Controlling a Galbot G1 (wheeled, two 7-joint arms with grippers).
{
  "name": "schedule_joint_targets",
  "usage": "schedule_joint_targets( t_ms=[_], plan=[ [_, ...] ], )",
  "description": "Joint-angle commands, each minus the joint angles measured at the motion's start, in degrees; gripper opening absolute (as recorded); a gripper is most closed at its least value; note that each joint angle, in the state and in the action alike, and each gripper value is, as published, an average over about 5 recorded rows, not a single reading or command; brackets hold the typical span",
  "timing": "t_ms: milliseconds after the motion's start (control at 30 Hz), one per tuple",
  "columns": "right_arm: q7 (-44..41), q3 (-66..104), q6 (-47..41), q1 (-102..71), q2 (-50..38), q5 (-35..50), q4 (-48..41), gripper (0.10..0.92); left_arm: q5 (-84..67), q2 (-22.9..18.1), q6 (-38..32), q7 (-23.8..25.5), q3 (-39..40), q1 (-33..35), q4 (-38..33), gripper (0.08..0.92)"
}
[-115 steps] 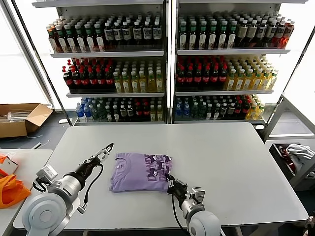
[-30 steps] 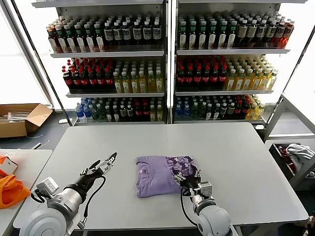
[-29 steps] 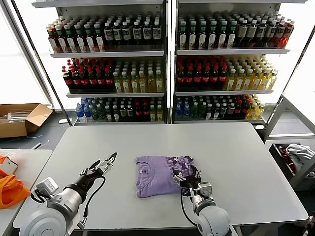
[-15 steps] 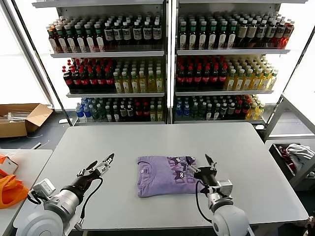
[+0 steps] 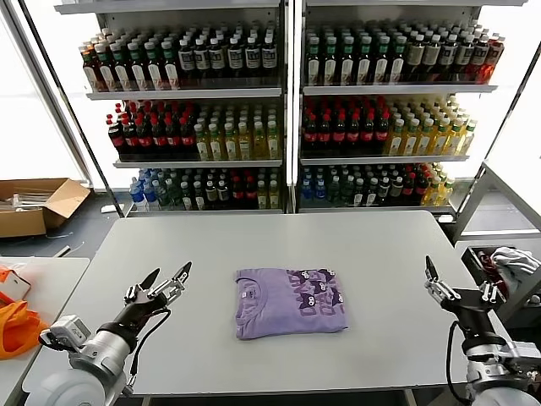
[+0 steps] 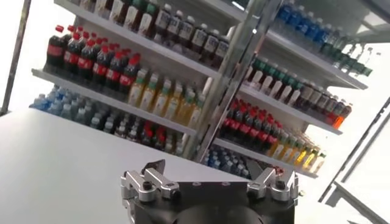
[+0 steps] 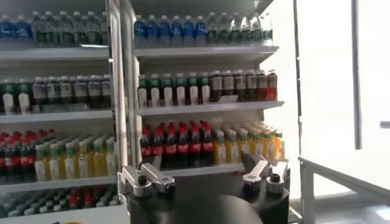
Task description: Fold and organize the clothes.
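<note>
The lavender T-shirt (image 5: 290, 300) lies folded into a neat rectangle in the middle of the grey table (image 5: 380, 254), dark purple print on its right half, white neck label on its left. My left gripper (image 5: 166, 276) is open and empty, well left of the shirt above the table. My right gripper (image 5: 459, 276) is open and empty at the table's right edge, far from the shirt. Both wrist views show only open jaws, with the left gripper (image 6: 210, 176) and the right gripper (image 7: 204, 165) facing the drink shelves; the shirt is out of those views.
Drink shelves (image 5: 287, 110) stand behind the table. A side table with a bright orange bag (image 5: 19, 326) is at the left, a cardboard box (image 5: 38, 203) on the floor beyond. A white-grey cloth bundle (image 5: 511, 264) sits in a rack at the right.
My right gripper let go of the shirt's right edge and swung far right to the table's edge. The shirt had been dragged a little right and lies flat. The left gripper pulled back slightly.
</note>
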Motion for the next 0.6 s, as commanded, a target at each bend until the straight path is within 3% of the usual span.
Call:
schedule_joint_targets(
  t_ms=[33,300,500,600],
  plan=[
    [-5.1,12.0,4.8,-8.3,3.4,2.4,2.5,0.823,13.1,-0.9,-5.8,12.1,-3.1,2.0,0.9,0.822],
    [-6.8,7.0,5.4,-11.6,7.0,-1.7,2.4,0.823,19.1,0.0,-16.3,16.4,-6.7,4.7,2.3,0.822],
    [-6.3,5.8,6.9,-13.3,3.7,-2.8,1.6,0.823,17.4,5.3,-19.0,17.0,-9.6,8.0,2.5,0.823],
    [-6.0,5.7,7.1,-13.5,3.1,-3.0,1.6,0.823,17.3,6.0,-19.2,17.1,-10.0,8.0,2.7,0.823]
  ],
)
